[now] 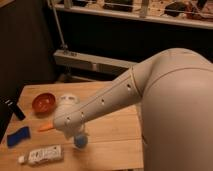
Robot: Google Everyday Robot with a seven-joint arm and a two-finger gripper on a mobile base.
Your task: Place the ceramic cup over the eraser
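The small light-blue ceramic cup (80, 141) stands on the wooden table (112, 135) near its front. My gripper (76, 131) is at the end of the white arm, directly above the cup and clear of it. The arm hides the gripper's tip. A black block with a white end (15, 108) lies at the table's left edge. A flat blue piece (17, 136) lies front left. I cannot tell which of these two is the eraser.
An orange-red bowl (43, 102) sits at the back left, with the arm's white wrist beside it. A small orange piece (46, 127) lies left of the gripper. A white tube (44, 155) lies at the front edge. A metal shelf (95, 62) stands behind the table.
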